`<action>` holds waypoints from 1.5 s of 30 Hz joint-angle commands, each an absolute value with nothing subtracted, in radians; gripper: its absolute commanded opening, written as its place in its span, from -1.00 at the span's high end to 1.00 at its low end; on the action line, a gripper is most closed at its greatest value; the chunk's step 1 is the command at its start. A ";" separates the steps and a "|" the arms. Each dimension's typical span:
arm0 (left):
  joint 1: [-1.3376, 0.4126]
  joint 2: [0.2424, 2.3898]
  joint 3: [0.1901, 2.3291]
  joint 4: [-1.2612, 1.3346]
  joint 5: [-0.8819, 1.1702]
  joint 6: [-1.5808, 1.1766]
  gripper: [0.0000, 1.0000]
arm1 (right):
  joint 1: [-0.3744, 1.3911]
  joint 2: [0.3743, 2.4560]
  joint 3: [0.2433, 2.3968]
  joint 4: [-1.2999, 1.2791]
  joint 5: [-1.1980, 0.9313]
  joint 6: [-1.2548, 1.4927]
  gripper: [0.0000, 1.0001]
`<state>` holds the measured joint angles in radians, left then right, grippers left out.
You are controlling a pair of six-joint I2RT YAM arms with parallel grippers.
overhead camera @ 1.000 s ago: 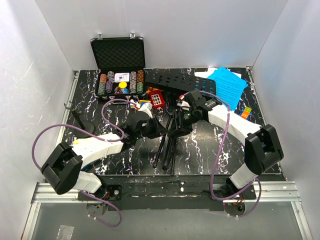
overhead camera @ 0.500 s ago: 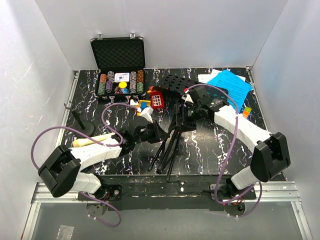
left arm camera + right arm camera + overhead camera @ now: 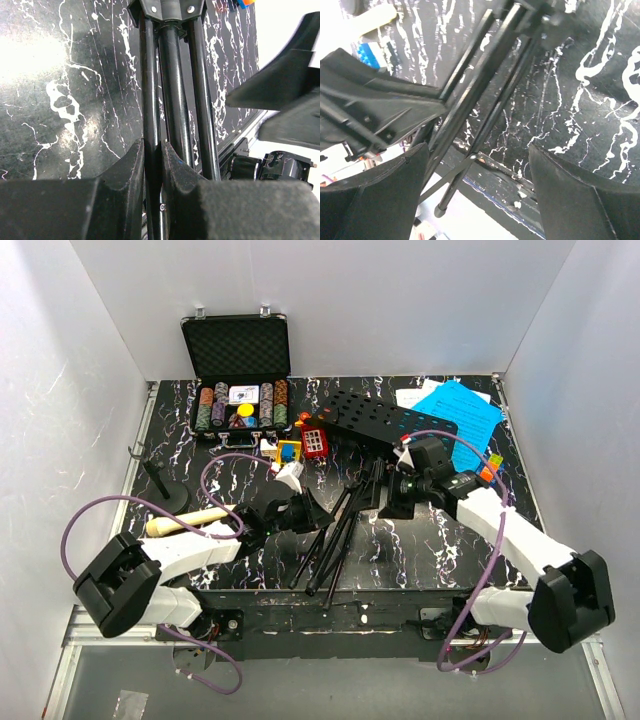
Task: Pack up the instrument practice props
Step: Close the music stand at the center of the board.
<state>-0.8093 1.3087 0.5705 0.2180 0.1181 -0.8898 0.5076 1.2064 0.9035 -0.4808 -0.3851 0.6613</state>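
Observation:
The black music stand lies on the table, its hole-punched desk at the back and its folded tripod legs pointing to the near edge. My left gripper is shut on one leg, which shows clamped between the fingers in the left wrist view. My right gripper is open and empty beside the shaft, with the legs between and beyond its fingers. Blue sheet-music pages lie at the back right. The cream rod and small mic stand are at the left.
An open black case of poker chips stands at the back left. Small toy blocks lie in front of it and a coloured cube sits at the right. The legs' feet reach over the table's near edge.
The music stand has swung down, its legs now lying flatter toward the near edge. My right gripper has moved slightly right, still beside the shaft. My left gripper still holds the leg.

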 commanded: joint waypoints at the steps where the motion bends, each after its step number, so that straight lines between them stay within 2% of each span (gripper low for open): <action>1: -0.819 1.218 0.589 0.419 0.140 -0.884 1.00 | 0.488 1.284 0.835 -0.264 -0.471 0.756 -0.77; 7: -0.819 1.204 0.554 0.428 0.133 -0.888 1.00 | 0.485 1.382 0.767 -0.026 -0.538 0.879 -0.80; 18: -0.833 1.331 0.552 0.506 0.202 -0.911 1.00 | 0.489 1.584 0.831 0.045 -0.538 0.845 -0.83; 22: -0.842 1.385 0.552 0.517 0.219 -0.902 1.00 | 0.489 1.628 0.870 0.031 -0.531 0.805 -0.56; 26: -0.842 1.428 0.552 0.525 0.245 -0.900 1.00 | 0.491 1.657 0.877 0.035 -0.532 0.769 -0.09; 28: -0.842 1.437 0.552 0.526 0.250 -0.900 0.77 | 0.489 1.670 0.880 0.032 -0.532 0.752 0.17; 30: -0.842 1.436 0.555 0.520 0.258 -0.899 0.33 | 0.489 1.678 0.884 0.028 -0.531 0.733 0.37; 32: -0.842 1.430 0.563 0.499 0.262 -0.890 0.17 | 0.491 1.678 0.890 0.017 -0.523 0.713 0.52; 35: -0.841 1.396 0.572 0.450 0.253 -0.868 -0.02 | 0.489 1.675 0.905 0.002 -0.505 0.681 0.66; 38: -0.838 1.347 0.563 0.405 0.223 -0.850 -0.21 | 0.489 1.669 0.917 -0.044 -0.488 0.664 0.67; 41: -0.835 1.322 0.558 0.373 0.212 -0.830 -0.33 | 0.489 1.670 0.917 -0.052 -0.485 0.663 0.55; 42: -0.834 1.321 0.558 0.362 0.213 -0.825 -0.36 | 0.489 1.671 0.919 -0.052 -0.486 0.667 0.46; 45: -0.834 1.316 0.554 0.339 0.218 -0.822 -0.37 | 0.491 1.661 0.917 -0.066 -0.477 0.676 -0.05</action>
<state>-0.8387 1.3441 0.5434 0.3962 0.2237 -0.8532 0.4850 1.6905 0.8616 -0.1329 -0.4759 0.7219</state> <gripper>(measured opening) 0.677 0.514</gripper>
